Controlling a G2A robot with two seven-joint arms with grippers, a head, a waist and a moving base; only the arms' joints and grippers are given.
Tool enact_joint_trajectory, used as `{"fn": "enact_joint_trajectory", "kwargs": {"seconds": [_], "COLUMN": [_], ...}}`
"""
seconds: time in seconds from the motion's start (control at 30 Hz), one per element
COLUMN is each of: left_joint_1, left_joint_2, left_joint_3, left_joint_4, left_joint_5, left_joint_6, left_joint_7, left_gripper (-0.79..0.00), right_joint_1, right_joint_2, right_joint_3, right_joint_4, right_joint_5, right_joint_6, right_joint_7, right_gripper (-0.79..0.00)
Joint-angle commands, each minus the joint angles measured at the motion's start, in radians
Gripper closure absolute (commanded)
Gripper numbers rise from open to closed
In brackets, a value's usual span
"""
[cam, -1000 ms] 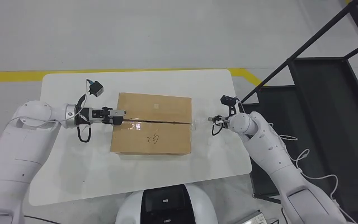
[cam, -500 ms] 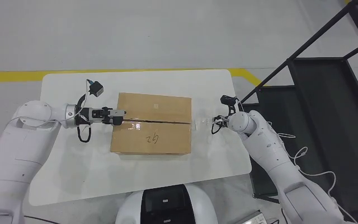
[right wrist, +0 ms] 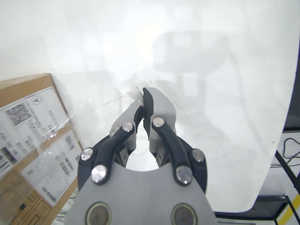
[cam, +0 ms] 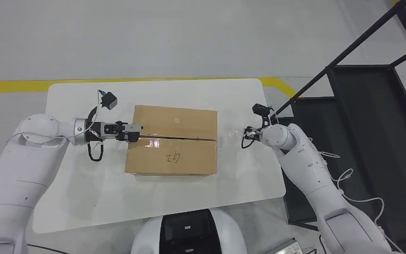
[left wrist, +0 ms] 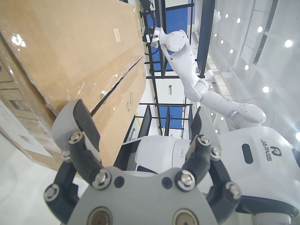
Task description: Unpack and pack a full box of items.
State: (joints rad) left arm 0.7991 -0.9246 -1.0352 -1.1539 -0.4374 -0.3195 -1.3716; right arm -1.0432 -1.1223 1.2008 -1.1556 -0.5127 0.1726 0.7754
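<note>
Overhead, both arms stretch inward toward a cardboard box [cam: 172, 140] lying mid-surface [cam: 76, 190], its long axis running left to right between them.
Left hand [cam: 136, 127], fingers spread wide, sits at the box's left end by the centre seam; right hand [cam: 244, 134], just off the right end, pinches a strip of clear tape [cam: 227, 136] stretching to the box. The right wrist view shows shipping labels [right wrist: 35, 122] on the end face.

Industrial hall, ceiling spotlights [left wrist: 288, 43], steel racking [cam: 371, 86]
</note>
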Motion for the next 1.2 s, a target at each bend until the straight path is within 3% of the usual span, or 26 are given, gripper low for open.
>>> {"fn": "enact_joint_trajectory", "kwargs": {"seconds": [0.0,0.17,0.27,0.4,0.63,0.73,1.03,1.17], "left_joint_1": [0.0,0.0,0.0,0.0,0.0,0.013,0.04,0.055], "left_joint_2": [0.0,0.0,0.0,0.0,0.0,0.0,0.007,0.011], "left_joint_3": [0.0,0.0,0.0,0.0,0.0,0.0,-0.02,-0.033], "left_joint_4": [0.0,0.0,0.0,0.0,0.0,-0.017,-0.071,-0.088], "left_joint_5": [0.0,0.0,0.0,0.0,0.0,0.009,0.033,0.04], "left_joint_6": [0.0,0.0,0.0,0.0,0.0,0.007,0.033,0.036], "left_joint_7": [0.0,0.0,0.0,0.0,0.0,0.033,0.05,0.055], "left_gripper": [-0.785,-0.785,-0.785,-0.785,-0.785,-0.785,-0.785,-0.785], "right_joint_1": [-0.028,-0.122,-0.188,-0.275,-0.32,-0.298,-0.086,0.011], "right_joint_2": [0.012,0.045,0.064,0.09,0.111,0.113,0.109,0.101], "right_joint_3": [0.051,0.18,0.28,0.445,0.567,0.555,0.261,0.146], "right_joint_4": [-0.061,-0.22,-0.317,-0.401,-0.44,-0.425,-0.319,-0.272], "right_joint_5": [0.03,0.042,0.134,0.348,0.681,0.828,1.152,1.217], "right_joint_6": [-0.022,-0.049,-0.113,-0.238,-0.351,-0.368,-0.359,-0.368], "right_joint_7": [0.03,0.091,0.179,0.387,0.65,0.754,0.76,0.76], "right_gripper": [0.0,0.0,0.0,0.0,0.0,0.0,0.0,0.0]}}
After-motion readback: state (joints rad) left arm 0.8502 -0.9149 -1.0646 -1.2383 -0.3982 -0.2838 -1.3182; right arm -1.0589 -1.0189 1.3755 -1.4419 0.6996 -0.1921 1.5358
